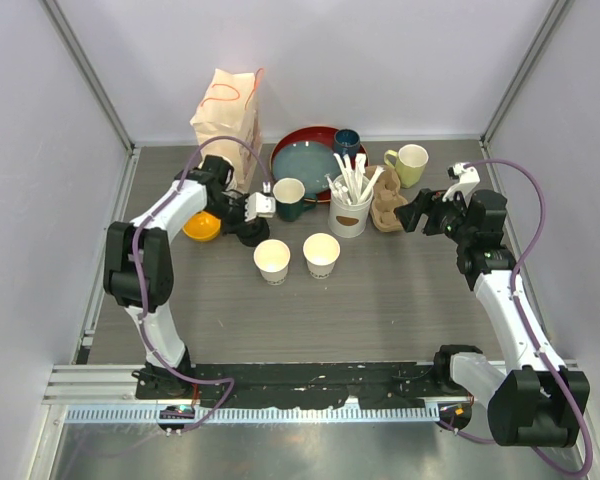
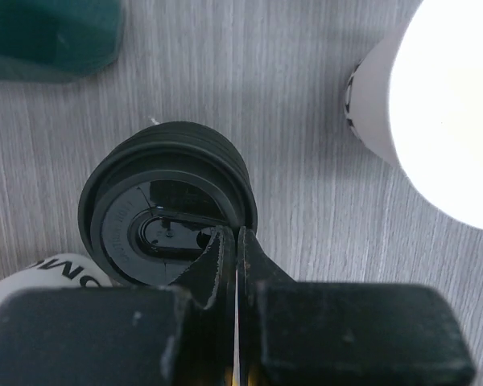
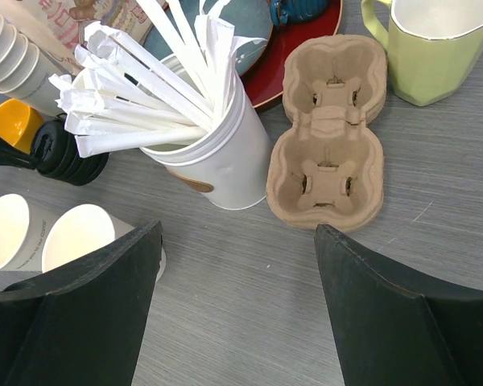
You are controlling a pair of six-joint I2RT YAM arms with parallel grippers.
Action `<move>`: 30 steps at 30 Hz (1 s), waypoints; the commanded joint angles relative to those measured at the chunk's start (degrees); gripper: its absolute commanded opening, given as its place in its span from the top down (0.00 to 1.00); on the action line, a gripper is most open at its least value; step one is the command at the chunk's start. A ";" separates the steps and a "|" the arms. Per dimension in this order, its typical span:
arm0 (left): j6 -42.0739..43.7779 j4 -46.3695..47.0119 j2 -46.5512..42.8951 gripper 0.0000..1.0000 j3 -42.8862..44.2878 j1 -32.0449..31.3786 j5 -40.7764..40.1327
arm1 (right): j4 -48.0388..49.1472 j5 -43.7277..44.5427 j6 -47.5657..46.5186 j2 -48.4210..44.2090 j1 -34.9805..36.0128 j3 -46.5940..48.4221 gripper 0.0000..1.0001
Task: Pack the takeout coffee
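Two cream-white paper cups (image 1: pixel 272 260) (image 1: pixel 321 254) stand open-topped, with no lids, mid-table. In the right wrist view both cups (image 3: pixel 8 233) (image 3: pixel 76 237) sit at the lower left. A stack of black sip lids (image 1: pixel 250 238) (image 2: pixel 165 205) stands left of them. My left gripper (image 1: pixel 248 224) (image 2: pixel 235 235) is above the stack, shut, its tips pinching the top lid's near rim. One white cup (image 2: pixel 435 104) shows to the right of the lids. My right gripper (image 1: pixel 417 213) (image 3: pixel 238 233) hovers open over bare table, just short of a brown pulp cup carrier (image 1: pixel 385 200) (image 3: pixel 328 133).
A white tub of wrapped straws (image 1: pixel 350 212) (image 3: pixel 209 153) stands beside the carrier. Behind are a teal mug (image 1: pixel 290 197), a red tray (image 1: pixel 280 160) with a blue plate, a yellow-green mug (image 1: pixel 412 163), a paper bag (image 1: pixel 225 110) and an orange bowl (image 1: pixel 201 226).
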 commanded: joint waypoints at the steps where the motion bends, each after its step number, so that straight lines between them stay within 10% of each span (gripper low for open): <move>1: -5.35 2.79 -3.73 1.00 0.38 0.73 -0.80 | 2.78 -0.90 0.06 -1.40 0.33 1.05 0.18; 30: -36.09 1.49 -8.74 1.00 7.75 0.56 -5.02 | 2.79 -1.07 0.32 -1.13 0.86 1.49 0.18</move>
